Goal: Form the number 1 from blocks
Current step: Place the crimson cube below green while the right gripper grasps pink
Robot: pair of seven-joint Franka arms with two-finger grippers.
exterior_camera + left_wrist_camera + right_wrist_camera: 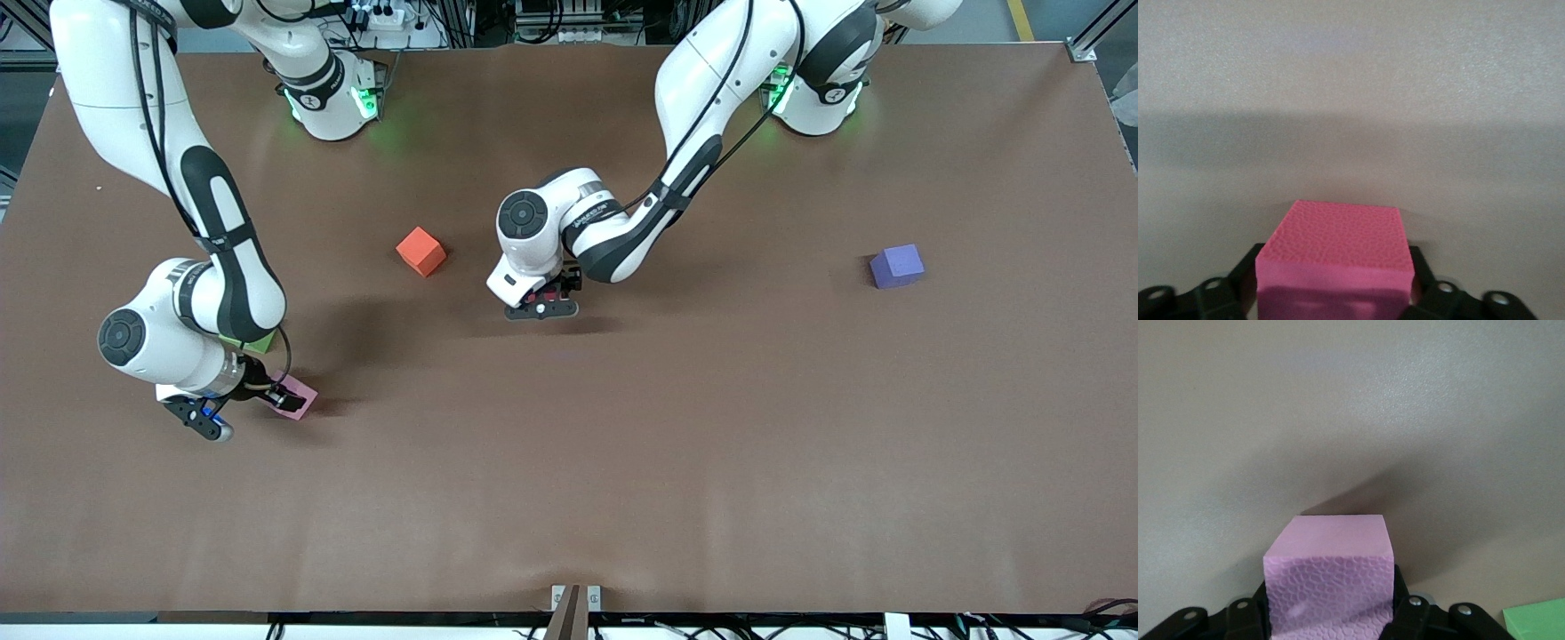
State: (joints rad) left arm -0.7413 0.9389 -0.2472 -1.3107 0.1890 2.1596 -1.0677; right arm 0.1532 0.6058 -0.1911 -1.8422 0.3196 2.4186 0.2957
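Note:
My left gripper (pixel 540 300) hangs low over the middle of the table, opening around a bright pink block (pixel 1337 257); the hand hides most of that block in the front view. My right gripper (pixel 271 397) is down at the right arm's end of the table, shut on a pale pink block (pixel 298 397) (pixel 1329 577). A green block (pixel 259 343) (pixel 1537 621) lies beside it, mostly hidden under the right arm. An orange-red block (pixel 420 251) lies beside the left gripper, toward the right arm's end. A purple block (pixel 896 266) lies toward the left arm's end. The other blocks are out of view.
The brown table (pixel 676 462) stretches bare between the blocks and the front camera. A small metal bracket (pixel 575 600) sits at the table's edge nearest that camera.

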